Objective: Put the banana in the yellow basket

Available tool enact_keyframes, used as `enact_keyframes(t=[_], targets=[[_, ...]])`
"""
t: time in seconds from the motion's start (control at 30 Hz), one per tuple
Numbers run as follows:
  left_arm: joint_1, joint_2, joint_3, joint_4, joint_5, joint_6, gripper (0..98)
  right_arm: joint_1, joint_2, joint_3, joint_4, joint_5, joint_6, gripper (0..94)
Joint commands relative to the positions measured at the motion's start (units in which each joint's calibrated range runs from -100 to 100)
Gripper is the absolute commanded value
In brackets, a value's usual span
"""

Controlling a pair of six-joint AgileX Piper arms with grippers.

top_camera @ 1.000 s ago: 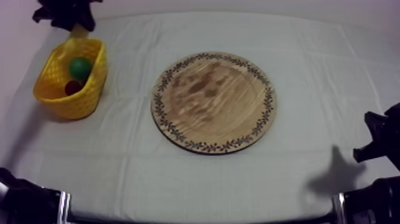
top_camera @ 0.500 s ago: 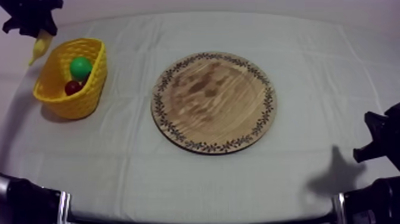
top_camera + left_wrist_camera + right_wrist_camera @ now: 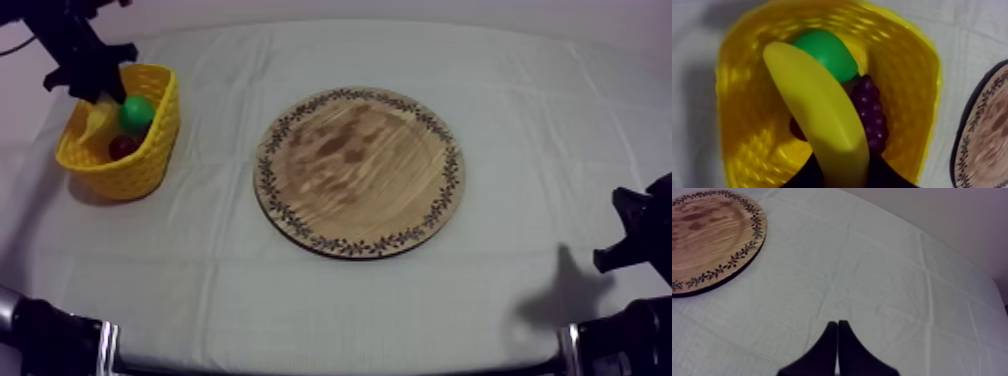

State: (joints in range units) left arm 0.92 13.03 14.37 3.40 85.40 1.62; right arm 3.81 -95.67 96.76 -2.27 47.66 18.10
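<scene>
Left gripper [image 3: 88, 82] is found clamped on the curved yellow toy banana [image 3: 817, 110] over the yellow lattice basket [image 3: 909, 95] (right gripper [image 3: 837, 334] pressed together, empty).

The basket [image 3: 143, 165] is yellow with a lattice weave. The banana [image 3: 817, 115] is yellow, the pear [image 3: 824, 52] green, the grapes [image 3: 872, 112] purple. The brown board [image 3: 358, 170] has a dark leafy rim pattern; the cloth [image 3: 200, 285] is grey-white.

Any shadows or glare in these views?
Top view: a dark shadow lies on the cloth at lower right, a softer one beside the yellow basket. Left wrist view: mild sheen on the banana, speckled highlights on the basket wall. Right wrist view: even light, no glare.
</scene>
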Motion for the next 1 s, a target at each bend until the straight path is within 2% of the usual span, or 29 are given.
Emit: enact_keyframes(t=[0.0,0.1,0.33,0.47,0.57,0.7,0.83,0.97], targets=[[-0.1,2.0,1.4,0.17,-2.0,-0.5,18.7,0.0,0.0,0.0,0.0,0.0,0.0,0.3],[-0.2,3.6,3.0,0.7,-5.0,-1.7,30.0,0.0,0.0,0.0,0.0,0.0,0.0,0.3],[0.1,4.5,4.0,1.22,-7.7,-4.3,70.2,0.0,0.0,0.0,0.0,0.0,0.0,0.3],[-0.4,3.9,4.5,1.22,-8.0,-3.9,81.8,0.0,0.0,0.0,0.0,0.0,0.0,0.3],[-0.7,2.9,5.0,1.2,-8.2,-3.3,84.3,0.0,0.0,0.0,0.0,0.0,0.0,0.3],[-0.6,0.3,6.3,1.23,-9.2,-2.5,81.9,0.0,0.0,0.0,0.0,0.0,0.0,0.3],[0.2,-4.7,8.4,1.32,-11.0,-1.5,73.7,0.0,0.0,0.0,0.0,0.0,0.0,0.3],[1.1,-13.0,14.0,1.12,-15.5,-0.1,60.8,0.0,0.0,0.0,0.0,0.0,0.0,0.3]])
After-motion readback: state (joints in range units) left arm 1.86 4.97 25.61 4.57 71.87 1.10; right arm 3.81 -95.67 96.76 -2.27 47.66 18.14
